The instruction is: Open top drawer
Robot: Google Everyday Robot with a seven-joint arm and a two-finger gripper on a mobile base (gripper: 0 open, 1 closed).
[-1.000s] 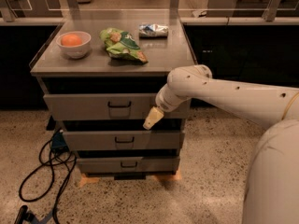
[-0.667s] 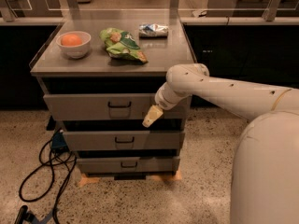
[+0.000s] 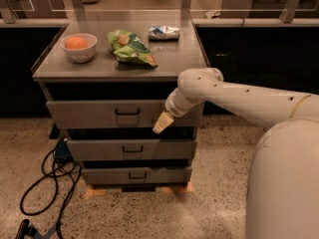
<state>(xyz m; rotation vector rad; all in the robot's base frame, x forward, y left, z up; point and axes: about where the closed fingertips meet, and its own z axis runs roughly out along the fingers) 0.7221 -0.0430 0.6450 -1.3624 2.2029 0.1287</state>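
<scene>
Barely any change over the last second: gripper [image 3: 162,123] perhaps a touch higher than before, otherwise in the same spot, in front of the lower right part of the top drawer [image 3: 89,114], just above the gap over the middle drawer [image 3: 99,150]. Cannot tell whether the claw is open or closed; shows only as a pale tapered tip pointing down and left, with nothing visibly held. Hangs well right of the black bracket handle [image 3: 127,112], with bare grey panel between.

Top drawer unmoved, apparently fully shut, directly under the cabinet top [image 3: 174,59]. Up there, clear of the work: white bowl [image 3: 79,55] with an orange [image 3: 76,42], green snack bag [image 3: 130,48], blue-and-white packet [image 3: 163,32] further back. Black cables [image 3: 45,183] on the floor at left.

For the task: approach slow or paused, no contact with the handle, pull not begun. Probably needs a shift left and slightly up to reach the handle, then a hold on it and a pull toward the near side. Worth watching: drifting down onto the middle drawer instead.
</scene>
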